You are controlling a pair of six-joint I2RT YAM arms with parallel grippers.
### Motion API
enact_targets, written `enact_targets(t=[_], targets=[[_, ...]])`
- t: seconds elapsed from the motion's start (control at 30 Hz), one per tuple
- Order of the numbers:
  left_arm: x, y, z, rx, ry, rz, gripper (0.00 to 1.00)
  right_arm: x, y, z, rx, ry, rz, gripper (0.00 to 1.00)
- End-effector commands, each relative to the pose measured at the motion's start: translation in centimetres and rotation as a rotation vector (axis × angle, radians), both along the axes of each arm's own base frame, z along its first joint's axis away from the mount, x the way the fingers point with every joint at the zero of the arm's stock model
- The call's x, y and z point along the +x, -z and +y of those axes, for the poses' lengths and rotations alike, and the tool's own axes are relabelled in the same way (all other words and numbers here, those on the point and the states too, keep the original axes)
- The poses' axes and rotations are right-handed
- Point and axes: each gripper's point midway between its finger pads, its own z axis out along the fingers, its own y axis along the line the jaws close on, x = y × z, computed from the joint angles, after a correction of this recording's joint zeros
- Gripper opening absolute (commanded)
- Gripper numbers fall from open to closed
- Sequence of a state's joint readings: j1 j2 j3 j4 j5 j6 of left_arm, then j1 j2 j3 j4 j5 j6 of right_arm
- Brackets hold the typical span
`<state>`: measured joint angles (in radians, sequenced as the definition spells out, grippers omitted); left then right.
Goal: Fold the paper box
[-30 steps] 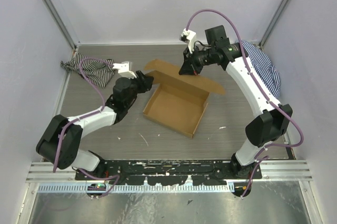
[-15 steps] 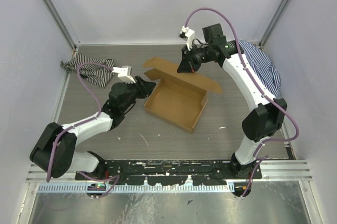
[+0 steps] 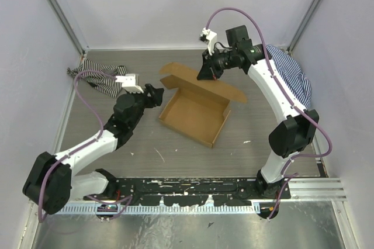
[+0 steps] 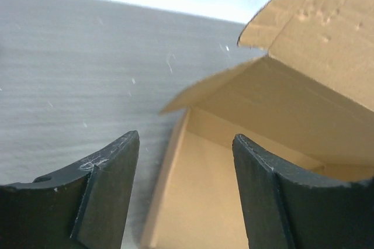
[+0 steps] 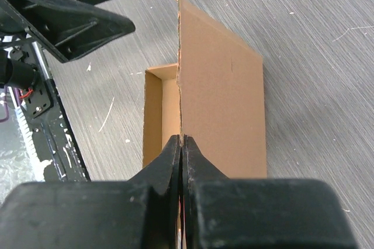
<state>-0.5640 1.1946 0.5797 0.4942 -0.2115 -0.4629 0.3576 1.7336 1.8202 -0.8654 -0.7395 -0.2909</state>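
Note:
The paper box [image 3: 196,114] is a shallow brown cardboard tray in the middle of the table, with its lid flap [image 3: 204,84] raised along the far side. My right gripper [image 3: 205,75] is shut on the top edge of that lid [image 5: 222,103], and its fingertips [image 5: 181,139] pinch the cardboard. My left gripper [image 3: 156,93] hovers just left of the box's far-left corner, open, with nothing between its fingers. In the left wrist view the box's left wall and inside [image 4: 210,190] lie beyond the spread left gripper [image 4: 184,138].
One striped cloth [image 3: 102,78] is bunched at the back left, near the left arm. Another striped cloth [image 3: 292,73] lies at the back right behind the right arm. White enclosure walls close off the far and side edges.
My left gripper has drawn back to the left, away from the box's corner, and has opened wider. The right gripper has stayed shut on the lid, almost still.

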Motion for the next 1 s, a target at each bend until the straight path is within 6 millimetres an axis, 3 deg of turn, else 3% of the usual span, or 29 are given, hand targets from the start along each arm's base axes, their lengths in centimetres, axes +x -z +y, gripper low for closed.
enact_targets(t=[0.0,0.07,0.23,0.6,0.87,0.97], targets=[[0.7,-2.5,2.4,0.089,-0.086,-0.232,0.73,-0.9,-3.2,0.8,0.08,-0.063,-0.037,0.01],[0.2,-3.5,1.0,0.048,-0.009,-0.352,0.73,-1.4,-3.3,1.0,0.095,-0.083,-0.019,0.01],[0.4,-1.9,-2.6,0.072,0.167,-0.386,0.7,-2.2,-3.6,0.9,0.111,-0.106,-0.008,0.01],[0.8,-2.8,-3.1,0.094,0.183,-0.415,0.63,-2.5,-2.8,1.0,0.119,-0.126,0.021,0.01],[0.6,-3.6,-3.9,0.047,0.219,-0.411,0.3,-2.3,-2.7,0.8,0.106,-0.108,0.019,0.01],[-0.1,-4.2,-4.0,0.036,0.242,-0.403,0.25,-2.1,-2.5,0.8,0.104,-0.102,0.023,0.01]])
